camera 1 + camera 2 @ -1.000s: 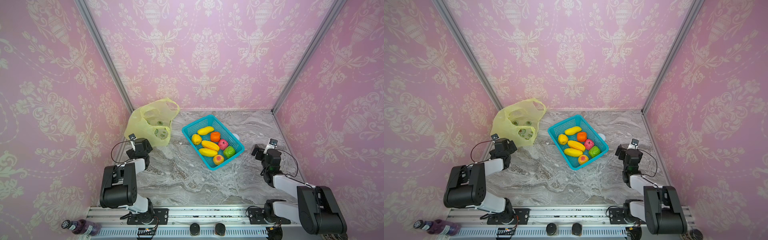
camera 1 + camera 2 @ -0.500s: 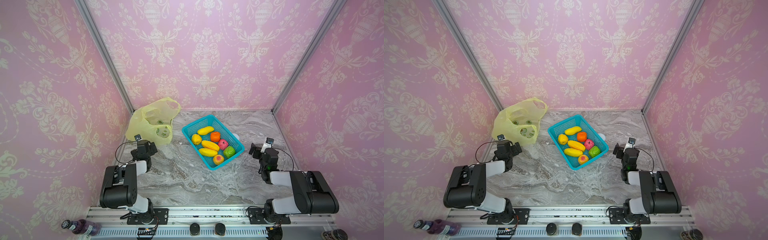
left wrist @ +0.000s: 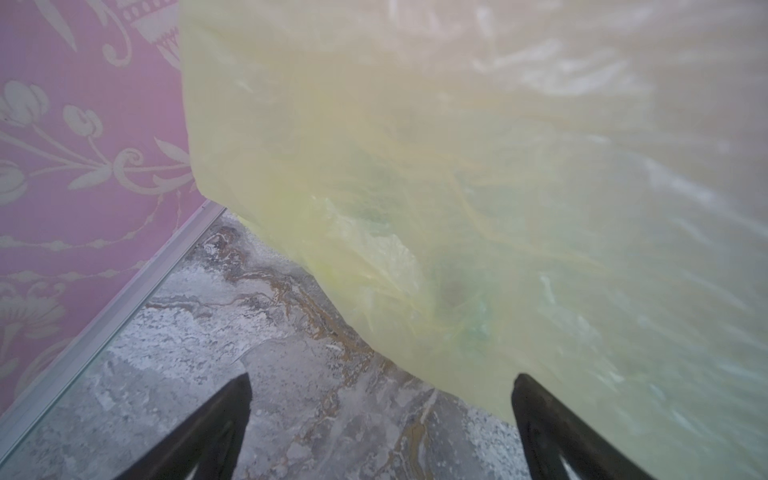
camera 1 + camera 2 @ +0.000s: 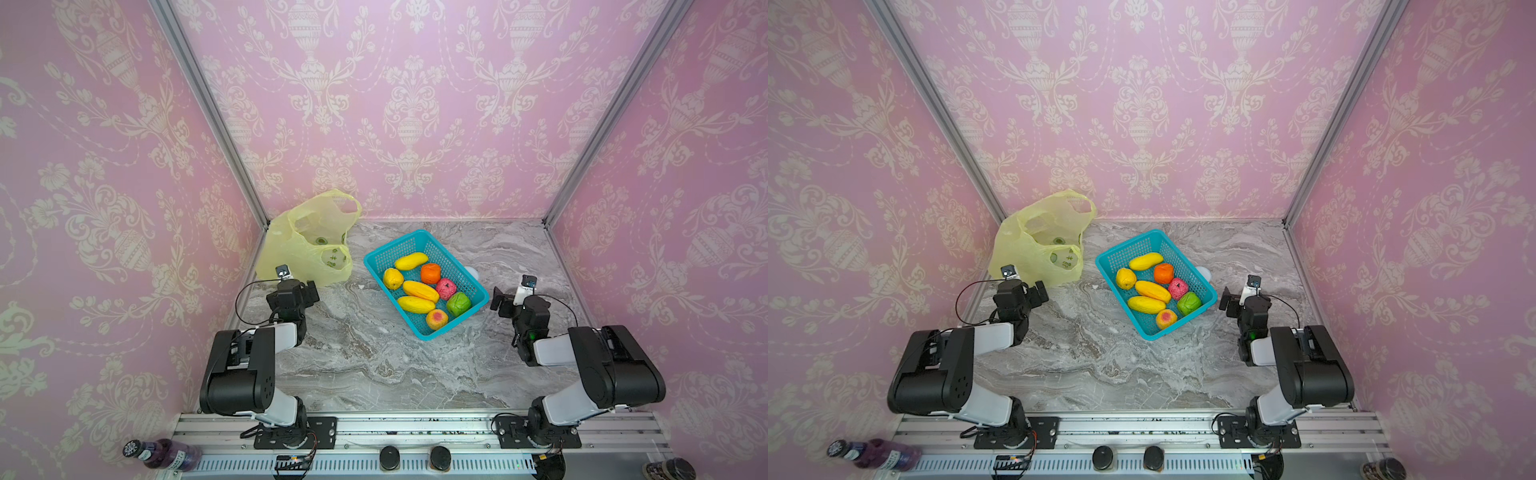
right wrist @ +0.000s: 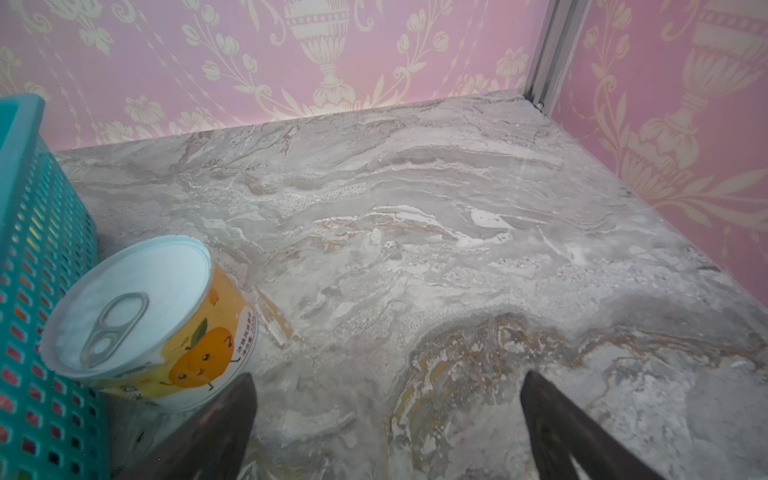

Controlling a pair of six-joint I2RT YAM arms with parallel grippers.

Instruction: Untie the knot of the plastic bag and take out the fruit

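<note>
The plastic bag (image 4: 307, 245) (image 4: 1034, 249) slumps in the back left corner, pale yellow, its two handle loops standing open and apart; the knot is out of view. The fruit (image 4: 419, 291) (image 4: 1152, 291), several yellow, orange, pink-red, green and peach pieces, lies in a teal basket (image 4: 478, 291). My left gripper (image 4: 311, 289) (image 3: 382, 386) sits low at the bag's front edge, open, with bare tabletop between its fingers and the bag (image 3: 457, 166) just ahead. My right gripper (image 4: 498, 301) (image 5: 386, 386) is open and holds nothing, right of the basket.
A small white-and-yellow can (image 5: 153, 320) stands against the basket wall (image 5: 37, 291), close to one right finger. Pink wallpapered walls close in three sides. A purple bottle (image 4: 162, 453) lies beyond the front rail.
My left gripper has slid a little to the right along the bag's front edge. The right arm has folded back, its elbow raised, and its gripper has edged towards the basket.
</note>
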